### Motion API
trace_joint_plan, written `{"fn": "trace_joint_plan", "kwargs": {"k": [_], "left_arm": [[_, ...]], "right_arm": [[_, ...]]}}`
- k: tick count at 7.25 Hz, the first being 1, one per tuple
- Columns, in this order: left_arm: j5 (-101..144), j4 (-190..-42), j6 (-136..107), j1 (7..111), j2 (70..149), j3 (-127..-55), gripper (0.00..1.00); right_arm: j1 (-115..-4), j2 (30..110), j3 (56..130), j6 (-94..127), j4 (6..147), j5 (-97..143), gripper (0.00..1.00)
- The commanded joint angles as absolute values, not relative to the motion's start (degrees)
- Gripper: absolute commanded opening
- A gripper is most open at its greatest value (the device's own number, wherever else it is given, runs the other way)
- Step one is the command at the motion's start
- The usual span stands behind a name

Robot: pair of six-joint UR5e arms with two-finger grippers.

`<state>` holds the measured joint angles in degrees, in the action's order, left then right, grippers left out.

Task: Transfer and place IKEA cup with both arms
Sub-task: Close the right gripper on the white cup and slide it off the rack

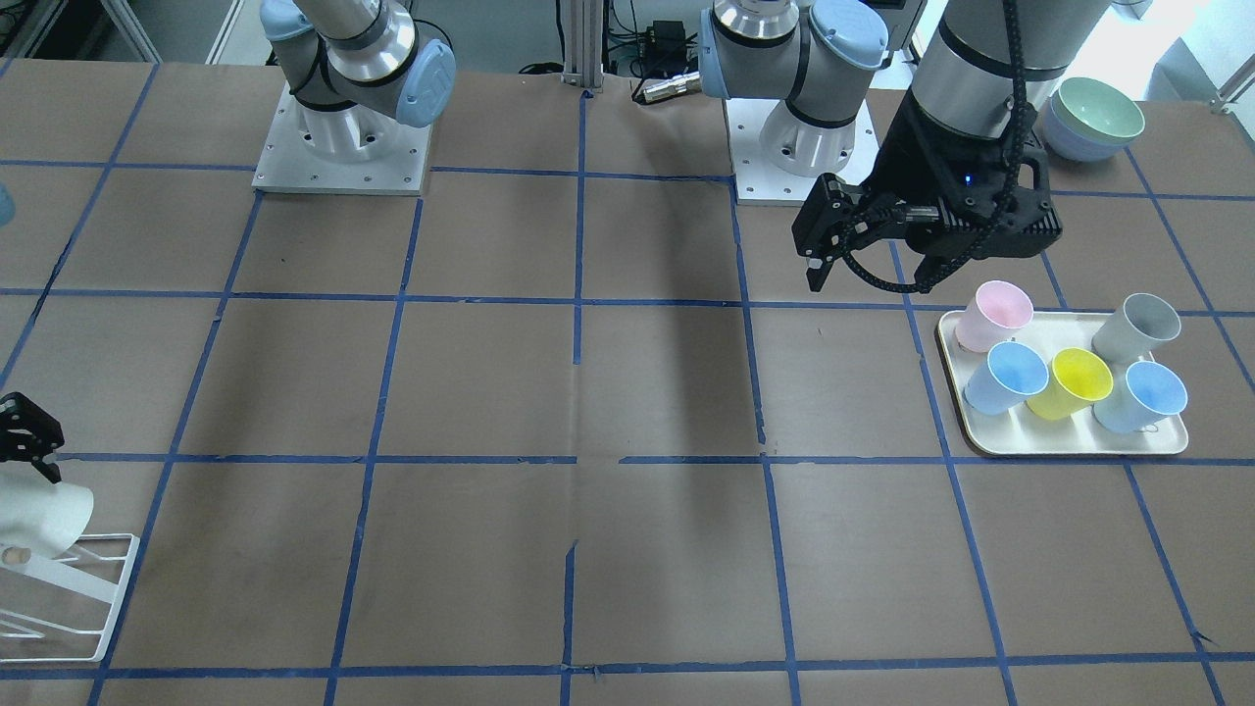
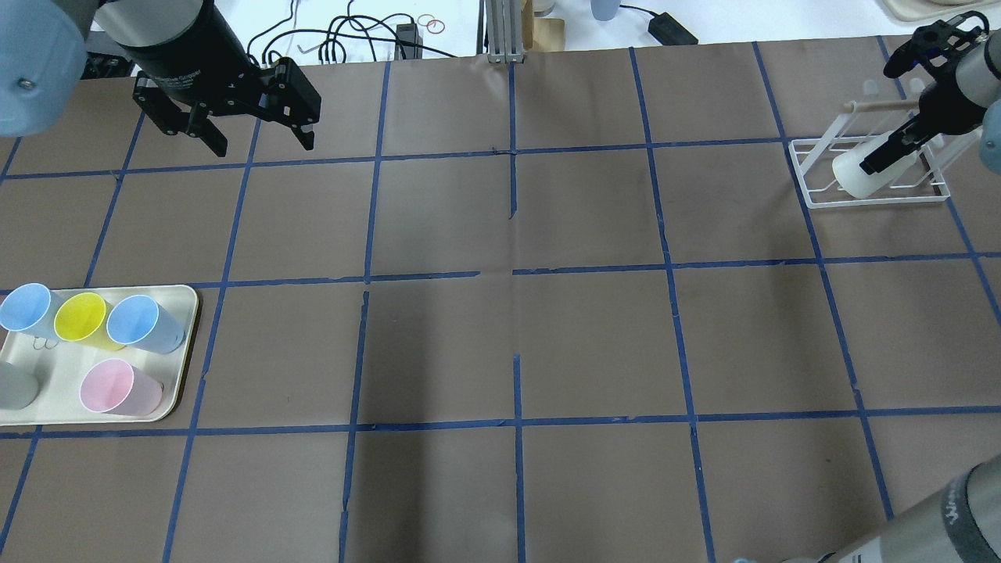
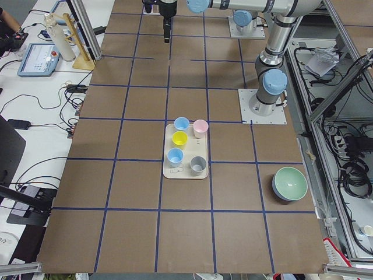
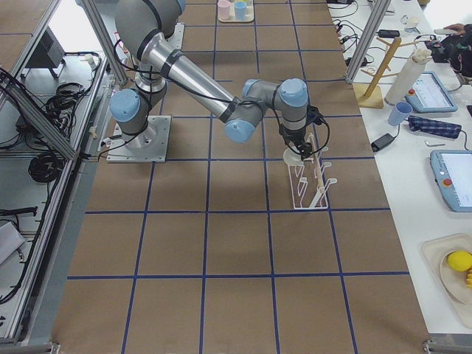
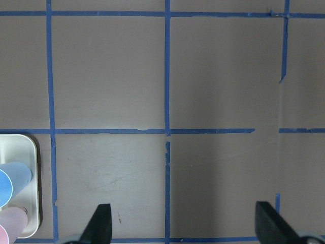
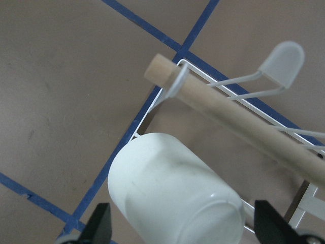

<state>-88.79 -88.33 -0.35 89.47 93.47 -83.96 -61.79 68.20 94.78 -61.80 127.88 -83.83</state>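
The off-white IKEA cup (image 6: 172, 198) lies tilted on a peg of the white wire rack (image 2: 813, 195), at the table's far right in the overhead view (image 2: 852, 176). My right gripper (image 6: 185, 229) is open, with a finger on each side of the cup and a small gap to it. It also shows at the left edge of the front-facing view (image 1: 34, 456), above the cup (image 1: 44, 525). My left gripper (image 2: 262, 145) is open and empty. It hangs above the table beyond the tray, and its fingers (image 5: 101, 223) show bare table between them.
A cream tray (image 2: 184, 297) at the left holds two blue cups, a yellow cup (image 2: 82, 319), a pink cup (image 2: 109, 387) and a grey cup (image 1: 1137, 328). Stacked bowls (image 1: 1093, 118) stand near the left arm's base. The rack has a wooden bar (image 6: 238, 117).
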Motion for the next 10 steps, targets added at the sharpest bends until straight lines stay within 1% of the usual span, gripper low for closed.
{"fn": "trace_joint_plan", "kwargs": {"k": [1, 6, 7, 9, 10], "left_arm": [[-88.77, -88.33, -0.35, 89.47, 93.52, -84.02, 1.00], [-88.68, -88.16, -0.35, 89.47, 93.52, -83.94, 1.00], [-88.68, -88.15, -0.26, 89.39, 93.52, -83.94, 1.00], [-88.68, -88.15, -0.26, 89.39, 93.52, -83.94, 1.00], [-88.68, -88.15, -0.26, 89.38, 93.52, -83.94, 1.00]], "right_arm": [[-61.79, 67.50, 94.83, -62.23, 128.32, -83.76, 1.00], [-61.79, 66.71, 94.83, -62.14, 128.15, -84.11, 0.99], [-61.79, 66.71, 94.83, -62.05, 127.97, -84.11, 0.95], [-61.79, 66.71, 94.92, -61.96, 127.62, -84.20, 0.85], [-61.79, 66.71, 94.92, -61.96, 127.53, -84.29, 0.83]]}}
